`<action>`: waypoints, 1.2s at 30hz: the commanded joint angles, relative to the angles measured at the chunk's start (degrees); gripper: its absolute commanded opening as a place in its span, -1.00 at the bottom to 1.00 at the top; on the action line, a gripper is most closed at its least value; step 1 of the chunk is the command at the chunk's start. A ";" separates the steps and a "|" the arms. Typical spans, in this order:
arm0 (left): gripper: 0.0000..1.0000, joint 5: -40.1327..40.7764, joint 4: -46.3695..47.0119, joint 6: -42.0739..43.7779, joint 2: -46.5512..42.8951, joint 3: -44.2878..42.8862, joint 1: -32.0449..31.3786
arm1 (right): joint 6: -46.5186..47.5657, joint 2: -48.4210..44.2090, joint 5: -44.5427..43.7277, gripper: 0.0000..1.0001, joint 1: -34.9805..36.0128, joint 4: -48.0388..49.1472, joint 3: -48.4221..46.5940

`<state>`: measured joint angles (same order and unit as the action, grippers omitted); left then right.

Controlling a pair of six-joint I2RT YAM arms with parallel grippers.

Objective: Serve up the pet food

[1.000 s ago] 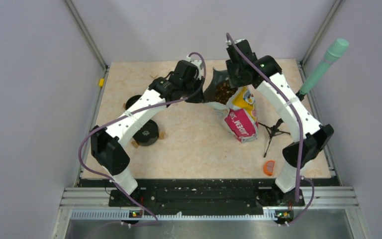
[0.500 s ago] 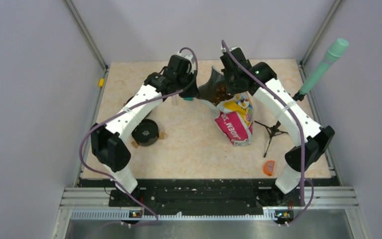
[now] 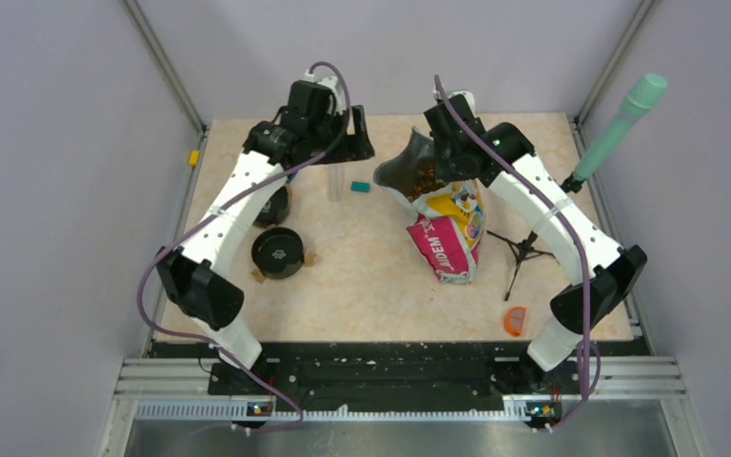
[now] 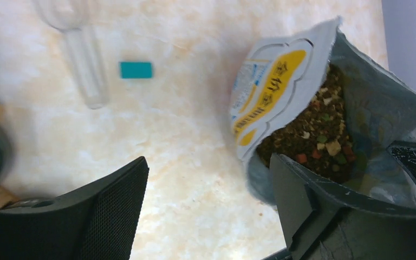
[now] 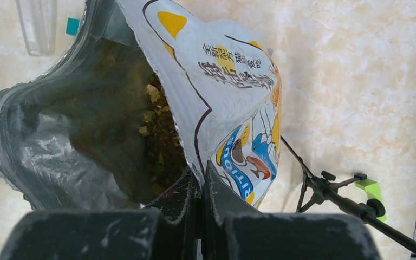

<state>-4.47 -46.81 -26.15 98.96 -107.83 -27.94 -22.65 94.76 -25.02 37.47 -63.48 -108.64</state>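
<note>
The pet food [image 4: 317, 135] sits inside the open bag [image 3: 449, 233], a brown heap with a few lighter and green bits showing through the wide mouth. The bag rests near the middle of the worktop [image 3: 371, 276], a little to the right, with its magenta end toward me and its silver-lined mouth lifted at the far end. My right pincer [image 5: 201, 187] is clamped on the printed rim of that mouth, jaws pressed together with the foil between them. My left pincer [image 4: 208, 184] hangs to the left of the bag with its jaws wide apart, holding nothing and not touching the bag. On the worktop between the left pincer and the bag lie a clear plastic scoop [image 4: 86, 70] and, just beside it, a small teal block [image 4: 136, 70]. Nearer to me on the left stands a black bowl [image 3: 277, 250]. A small black tripod [image 3: 522, 252] stands to the right of the bag.
</note>
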 commanded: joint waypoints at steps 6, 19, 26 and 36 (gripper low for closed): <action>0.74 13.46 8.32 4.66 -18.00 13.33 3.02 | -1.13 -4.61 -1.35 -1.00 1.18 3.08 -0.44; 0.76 20.81 60.14 6.85 -35.97 61.84 2.92 | -1.48 -6.14 -0.88 -1.00 1.20 4.00 2.46; 0.91 28.40 59.65 2.26 -25.53 62.55 2.72 | -0.58 -5.39 -0.74 -1.00 1.20 3.10 1.48; 0.95 40.32 56.77 1.30 -6.56 51.59 0.88 | -1.21 -5.29 -0.85 -1.00 1.20 1.81 1.25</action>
<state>28.69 9.91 -22.37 87.29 -49.12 -26.44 -23.20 92.42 -26.33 37.45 -62.19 -105.71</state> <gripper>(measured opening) 0.973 0.013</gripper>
